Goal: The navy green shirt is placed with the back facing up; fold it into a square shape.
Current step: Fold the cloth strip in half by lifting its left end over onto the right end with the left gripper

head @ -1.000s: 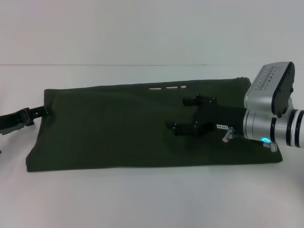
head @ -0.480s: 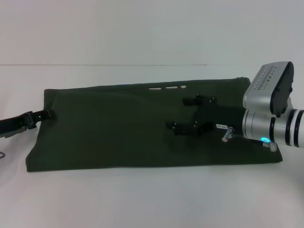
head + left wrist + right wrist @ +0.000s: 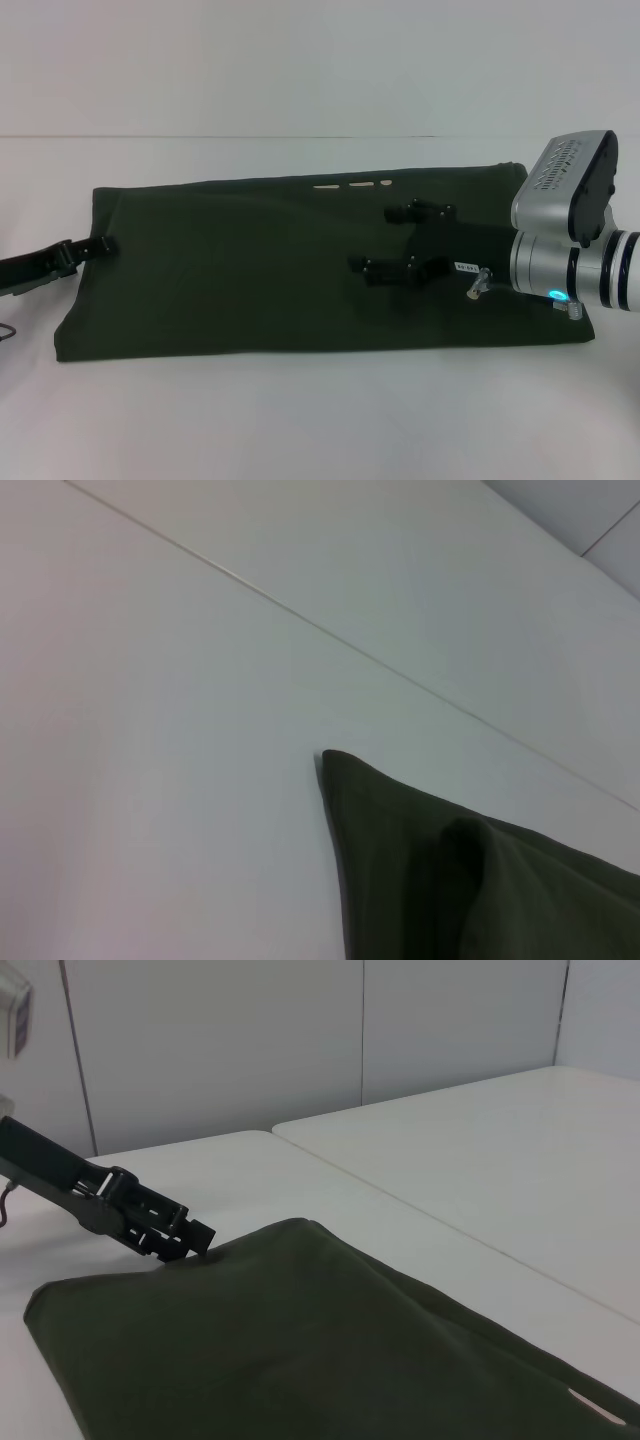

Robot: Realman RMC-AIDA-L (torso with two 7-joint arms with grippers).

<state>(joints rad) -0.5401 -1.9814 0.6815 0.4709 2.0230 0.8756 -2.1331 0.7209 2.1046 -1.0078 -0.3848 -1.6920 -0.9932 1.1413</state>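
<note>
The right gripper (image 3: 398, 240), jaws spread and grasping nothing, sits over the right half of the shirt (image 3: 250, 270). The left gripper (image 3: 98, 244) touches the shirt's left edge; whether its jaws are parted or clenched cannot be told. The shirt lies flat on the white bench (image 3: 300, 420) as a long rectangle, sleeves apparently tucked in. A crosswise fold likely remains to make a square.

Right claw (image 3: 385, 240) reaching in from the right, fingers spread apart, left claw (image 3: 100, 244) low at far left
</note>
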